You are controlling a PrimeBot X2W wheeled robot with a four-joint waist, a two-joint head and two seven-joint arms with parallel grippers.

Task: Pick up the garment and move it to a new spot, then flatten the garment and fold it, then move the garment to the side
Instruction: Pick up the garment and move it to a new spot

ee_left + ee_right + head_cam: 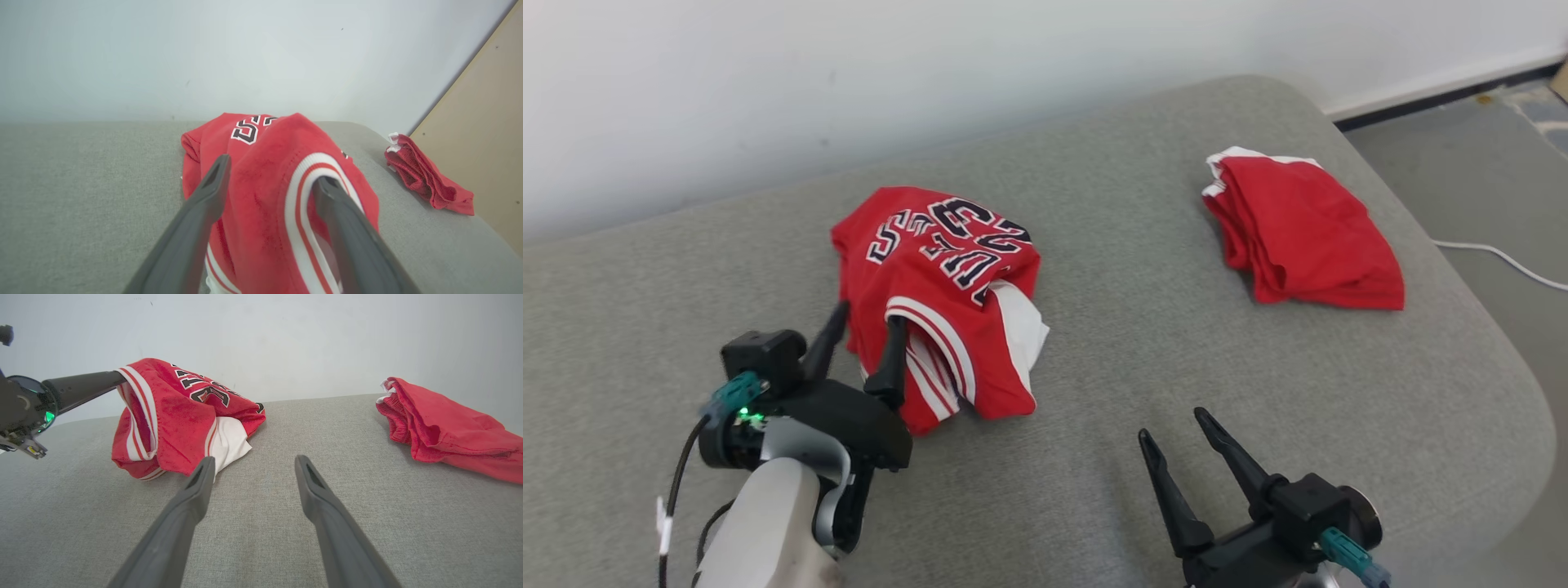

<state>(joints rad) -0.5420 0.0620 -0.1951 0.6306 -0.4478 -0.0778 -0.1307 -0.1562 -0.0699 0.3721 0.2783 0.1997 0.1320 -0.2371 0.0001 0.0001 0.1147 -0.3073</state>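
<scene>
The garment (939,286), a crumpled red jersey with white and red striped trim and dark lettering, lies in a heap at the middle left of the grey cushion (1135,343). My left gripper (868,316) sits at its near edge with jaws open. In the left wrist view a fold of the garment (265,183) bulges between the spread fingers (204,196), and the striped trim drapes over the right finger. My right gripper (1173,426) stands open over bare cushion at the lower right, apart from the garment (179,412). Nothing is between its fingers (192,498).
A second red cloth (1298,237), folded with white trim, lies at the far right of the cushion. A white wall runs behind. The cushion's right edge drops to the floor, where a white cable (1503,257) lies. A tan panel (482,122) stands at the right.
</scene>
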